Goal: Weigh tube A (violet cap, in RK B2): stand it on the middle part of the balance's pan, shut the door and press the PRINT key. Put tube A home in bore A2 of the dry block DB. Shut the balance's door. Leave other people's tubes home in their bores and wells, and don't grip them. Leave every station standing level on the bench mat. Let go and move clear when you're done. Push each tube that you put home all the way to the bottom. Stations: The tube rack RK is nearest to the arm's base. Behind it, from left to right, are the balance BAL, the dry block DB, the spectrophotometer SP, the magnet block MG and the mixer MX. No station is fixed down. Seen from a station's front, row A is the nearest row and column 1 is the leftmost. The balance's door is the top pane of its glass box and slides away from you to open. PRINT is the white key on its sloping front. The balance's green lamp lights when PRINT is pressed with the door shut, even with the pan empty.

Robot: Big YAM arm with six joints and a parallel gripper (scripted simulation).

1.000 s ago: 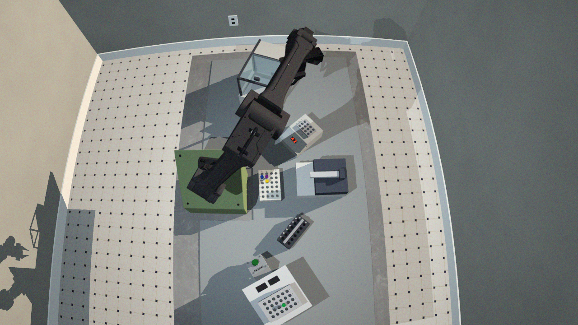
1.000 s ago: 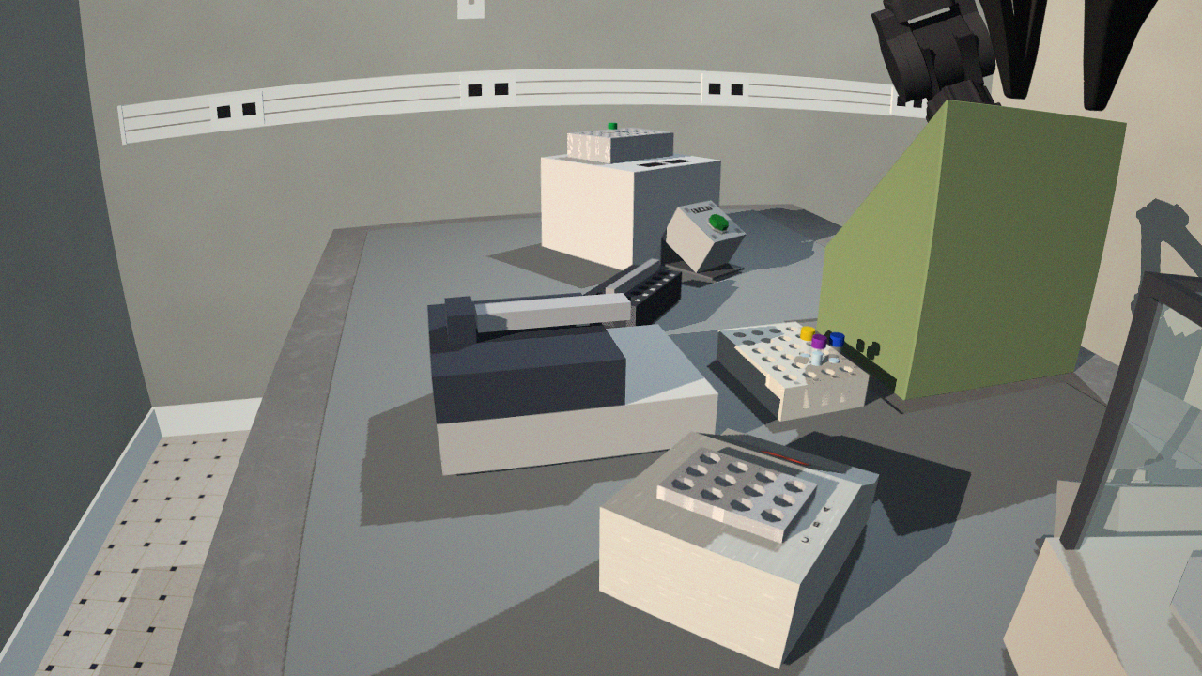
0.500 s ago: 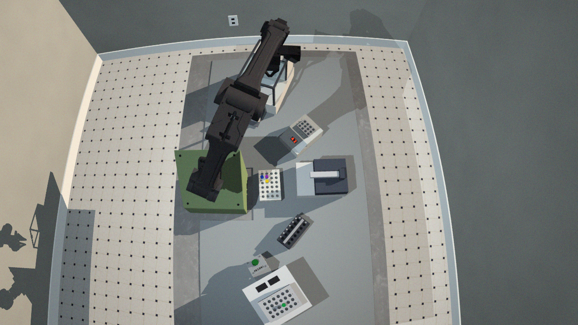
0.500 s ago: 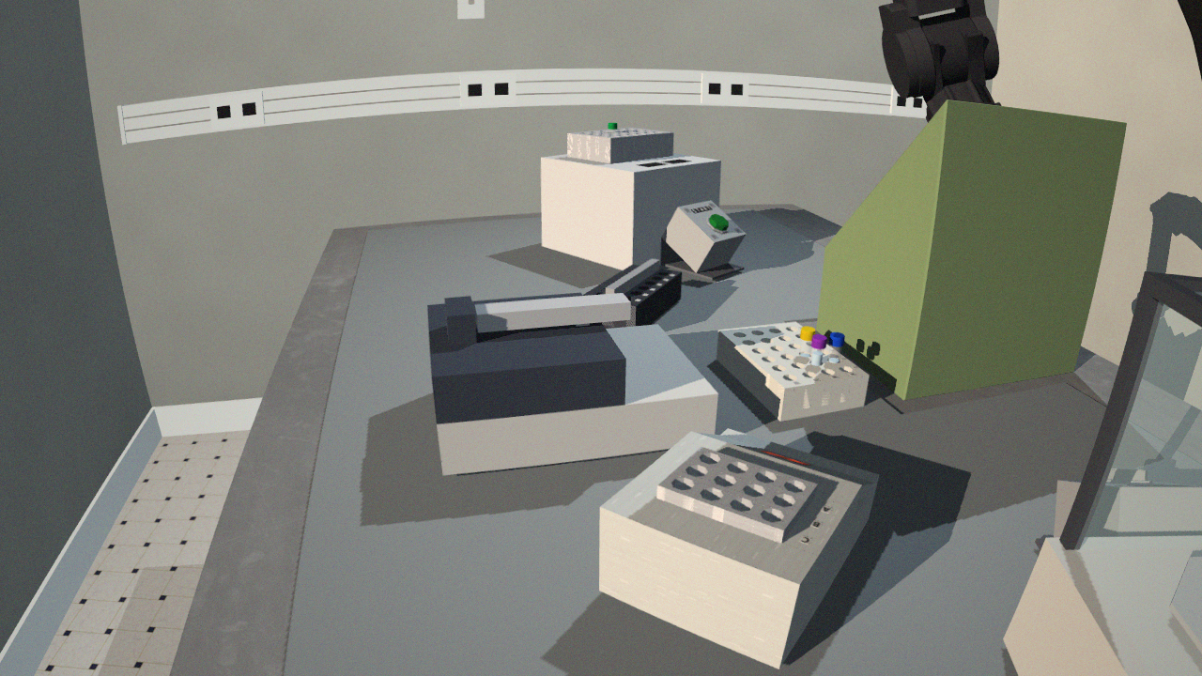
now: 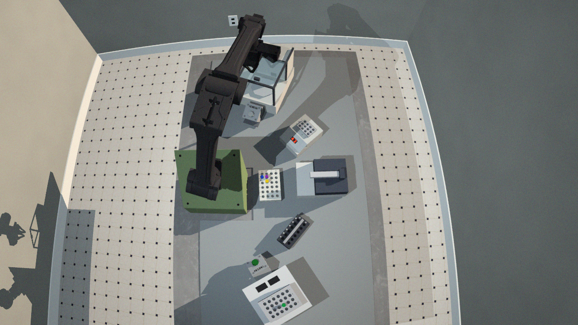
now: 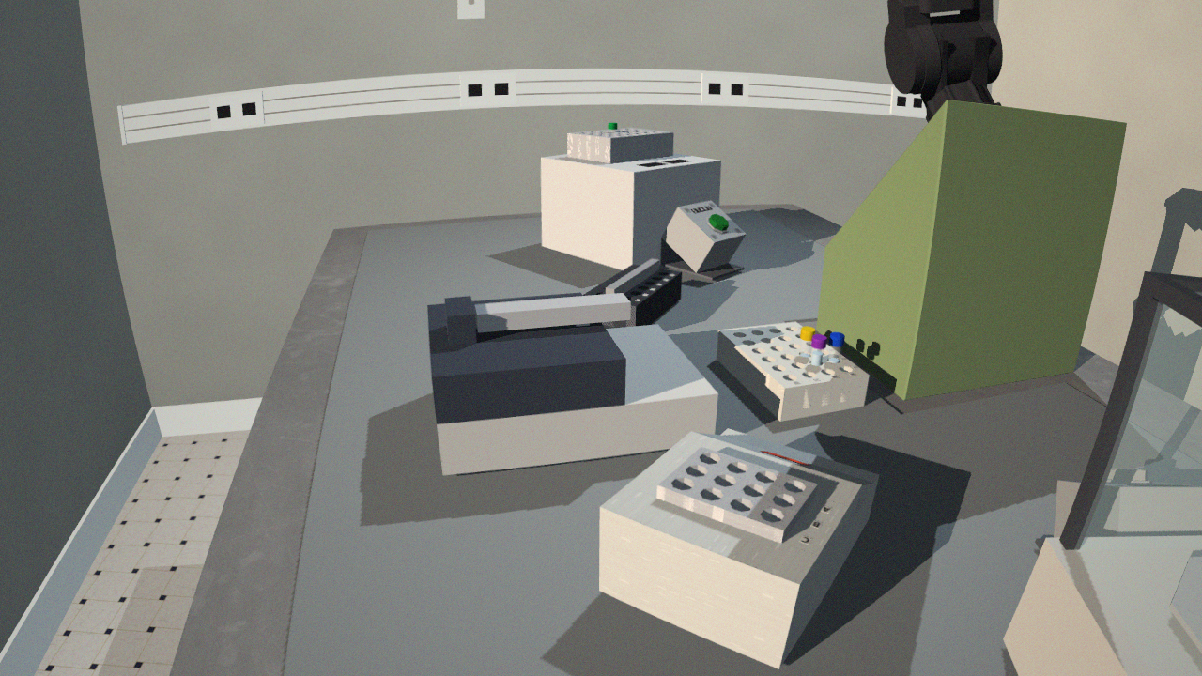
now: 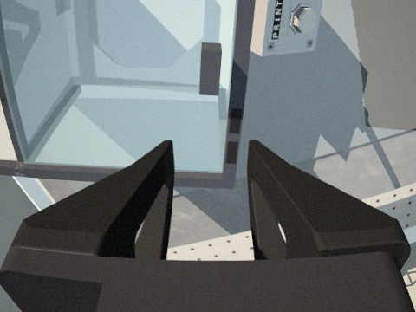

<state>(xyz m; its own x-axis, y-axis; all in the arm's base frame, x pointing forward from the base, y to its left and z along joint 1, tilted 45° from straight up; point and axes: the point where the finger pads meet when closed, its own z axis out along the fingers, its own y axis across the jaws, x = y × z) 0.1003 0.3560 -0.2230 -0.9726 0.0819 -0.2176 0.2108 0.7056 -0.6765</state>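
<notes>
Tube A with its violet cap (image 5: 266, 176) (image 6: 818, 341) stands in the white tube rack (image 5: 259, 191) (image 6: 824, 403). The balance (image 5: 278, 108) (image 6: 1041, 592) has its glass door (image 7: 143, 126) (image 5: 257, 78) over the top of the box, with the dark handle (image 7: 211, 69) near the front edge; the door looks shut. The PRINT key (image 5: 251, 114) (image 7: 305, 19) is on the sloping panel before it. My gripper (image 7: 211, 153) is open and empty, above the balance's top in the wrist view, close to the handle. The dry block (image 5: 313, 139) (image 6: 693, 555) shows empty bores. The lamp cannot be made out.
Blue (image 5: 262, 176) (image 6: 836, 338) and yellow (image 5: 267, 181) (image 6: 808, 332) caps stand beside tube A. The spectrophotometer (image 5: 305, 185) (image 6: 579, 437), magnet block (image 5: 293, 231) and mixer (image 5: 252, 294) (image 6: 588, 209) with a green-capped tube (image 5: 283, 305) (image 6: 612, 125) stand farther off. A green-buttoned box (image 5: 259, 268) (image 6: 701, 239) adjoins the mixer.
</notes>
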